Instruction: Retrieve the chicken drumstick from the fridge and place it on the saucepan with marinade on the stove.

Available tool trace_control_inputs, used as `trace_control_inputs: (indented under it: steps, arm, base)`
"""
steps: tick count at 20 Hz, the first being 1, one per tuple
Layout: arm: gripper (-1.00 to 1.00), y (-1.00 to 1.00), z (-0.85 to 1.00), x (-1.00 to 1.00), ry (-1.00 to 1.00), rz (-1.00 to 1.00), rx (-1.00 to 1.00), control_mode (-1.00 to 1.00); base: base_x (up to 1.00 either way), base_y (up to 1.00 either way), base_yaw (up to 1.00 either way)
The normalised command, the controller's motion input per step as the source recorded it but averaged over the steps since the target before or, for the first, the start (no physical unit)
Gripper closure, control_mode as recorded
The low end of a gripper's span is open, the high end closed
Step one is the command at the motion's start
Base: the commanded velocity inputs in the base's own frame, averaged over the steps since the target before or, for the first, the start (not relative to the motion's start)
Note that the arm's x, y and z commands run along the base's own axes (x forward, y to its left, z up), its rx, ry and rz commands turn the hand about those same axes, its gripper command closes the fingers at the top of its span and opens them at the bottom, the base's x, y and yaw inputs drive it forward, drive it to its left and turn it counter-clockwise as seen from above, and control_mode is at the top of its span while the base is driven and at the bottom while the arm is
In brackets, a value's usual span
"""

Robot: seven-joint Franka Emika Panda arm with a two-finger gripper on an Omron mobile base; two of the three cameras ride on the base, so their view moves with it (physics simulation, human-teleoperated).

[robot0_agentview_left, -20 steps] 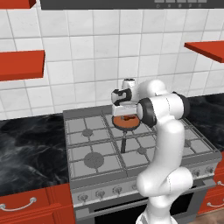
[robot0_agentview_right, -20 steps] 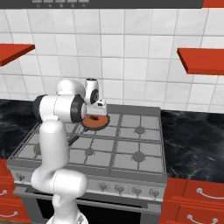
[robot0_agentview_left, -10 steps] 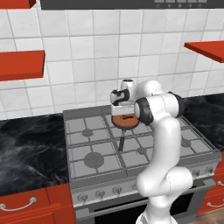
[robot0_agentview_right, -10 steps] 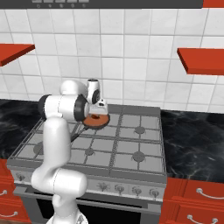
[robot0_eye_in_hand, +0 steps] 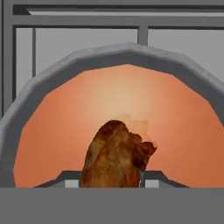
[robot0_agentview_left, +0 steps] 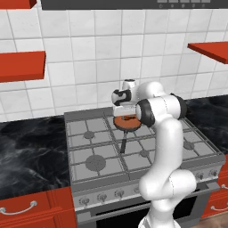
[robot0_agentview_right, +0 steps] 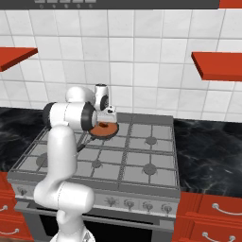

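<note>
One lumpy dark brown chicken drumstick (robot0_eye_in_hand: 116, 155) sits clenched in the end effector (robot0_eye_in_hand: 112, 177) just above the round dark saucepan (robot0_agentview_left: 126, 123) of orange-red marinade (robot0_eye_in_hand: 127, 109) on the grey gas stove (robot0_agentview_left: 89, 147).

Open stove (robot0_agentview_left: 95, 151) grates surround the saucepan (robot0_agentview_left: 126, 123); backsplash (robot0_agentview_left: 102, 67) behind.

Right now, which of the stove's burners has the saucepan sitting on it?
The back-row centre burner of the stove. The saucepan with orange-red marinade sits there under the gripper; the other burners show bare grates.
</note>
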Motion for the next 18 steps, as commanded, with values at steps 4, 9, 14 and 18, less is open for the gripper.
trace_control_inputs:
  steps: [4, 9, 14, 18]
  arm:
    - [-1.00, 0.00, 0.00, 0.00, 0.00, 0.00, 0.00, -1.00]
    - [-1.00, 0.00, 0.00, 0.00, 0.00, 0.00, 0.00, -1.00]
    - [-1.00, 0.00, 0.02, -0.02, 0.00, 0.00, 0.00, -1.00]
    - [-1.00, 0.00, 0.08, -0.18, -0.05, 0.00, 0.00, -1.00]
  base:
    - [0.00, 0.00, 0.00]
    - [0.00, 0.00, 0.00]
    - [0.00, 0.00, 0.00]
    - [0.00, 0.00, 0.00]
